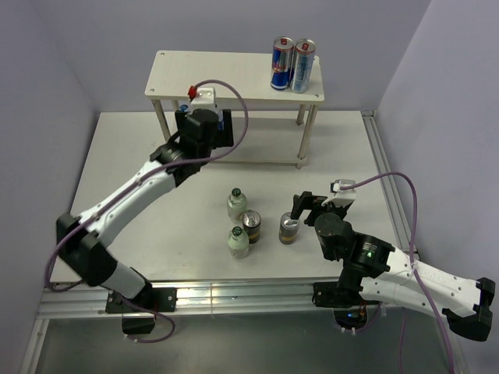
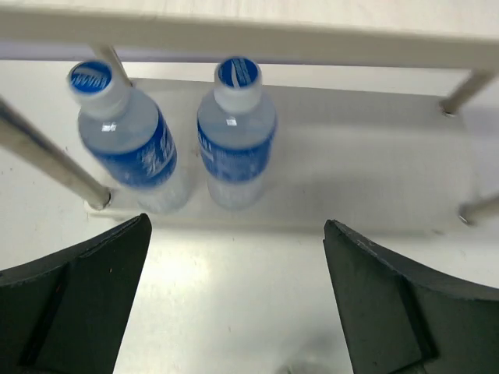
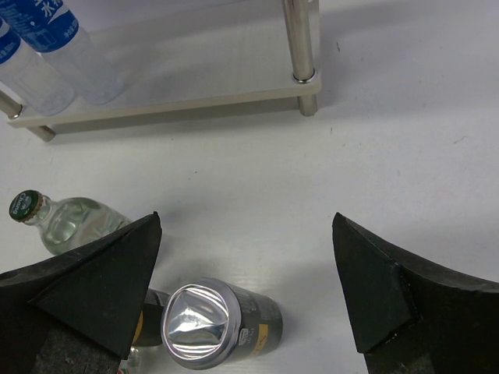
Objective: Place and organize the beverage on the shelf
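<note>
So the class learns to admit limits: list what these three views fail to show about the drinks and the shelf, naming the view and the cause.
- Top view: water bottles on the shelf's lower tier, largely hidden behind the left gripper.
- Right wrist view: their caps, cut off by the top edge; a second short can, mostly behind a finger.
- Left wrist view: bottle label text, blurred.
- Top view: tall cans' lettering, too small.
</note>
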### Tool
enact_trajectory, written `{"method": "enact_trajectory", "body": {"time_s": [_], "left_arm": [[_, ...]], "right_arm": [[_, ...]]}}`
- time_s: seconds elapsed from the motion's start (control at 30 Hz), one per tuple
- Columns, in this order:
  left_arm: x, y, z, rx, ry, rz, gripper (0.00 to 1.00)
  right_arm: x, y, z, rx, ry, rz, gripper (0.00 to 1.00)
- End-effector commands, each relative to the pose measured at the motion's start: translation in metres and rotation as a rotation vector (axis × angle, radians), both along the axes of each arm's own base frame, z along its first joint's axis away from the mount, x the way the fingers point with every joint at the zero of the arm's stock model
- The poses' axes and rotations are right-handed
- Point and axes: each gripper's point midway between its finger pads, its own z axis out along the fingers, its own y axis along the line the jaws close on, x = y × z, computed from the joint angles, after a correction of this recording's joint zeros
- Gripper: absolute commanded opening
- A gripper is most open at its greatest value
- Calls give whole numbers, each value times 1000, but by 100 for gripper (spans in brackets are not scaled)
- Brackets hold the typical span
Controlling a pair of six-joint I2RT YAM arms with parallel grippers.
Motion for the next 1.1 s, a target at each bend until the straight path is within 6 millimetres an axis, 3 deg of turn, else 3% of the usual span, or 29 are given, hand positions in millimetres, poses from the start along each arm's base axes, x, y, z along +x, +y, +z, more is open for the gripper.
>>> {"method": "enact_trajectory", "body": {"time_s": [0.0, 0.03, 0.1, 0.13, 0.23, 0.4, 0.47, 0.5, 0.7, 0.93, 1.07], "left_arm": [[-54, 7, 17, -25, -13, -15, 99], [-72, 13, 7, -24, 4, -30, 99], [-98, 5, -9, -53, 37, -75, 99], [-115, 12, -24, -58, 57, -94, 99], [-149, 16, -52, -127, 86, -145, 99], [-178, 27, -90, -206, 142, -171, 99], [-182, 27, -94, -242, 142, -173, 99], [-185, 29, -108, -232, 164, -172, 99], [-185, 14, -147, -243, 202, -191, 99], [-179, -7, -171, -220, 202, -245, 99], [-170, -20, -171, -203, 176, -279, 99]], "right_arm": [[1, -5, 3, 10, -17, -32, 97], [1, -5, 3, 11, -18, -33, 97], [1, -5, 3, 7, -17, -33, 97], [2, -5, 3, 6, -16, -33, 97], [2, -5, 2, 1, -15, -34, 97], [2, -4, 2, -7, -11, -36, 96], [2, -4, 0, -11, -8, -36, 96], [3, -4, 1, -11, -9, -36, 96], [2, -4, 1, -12, -7, -36, 96], [3, -4, 1, -11, -7, -35, 96], [3, -3, 1, -10, -10, -34, 96]]}}
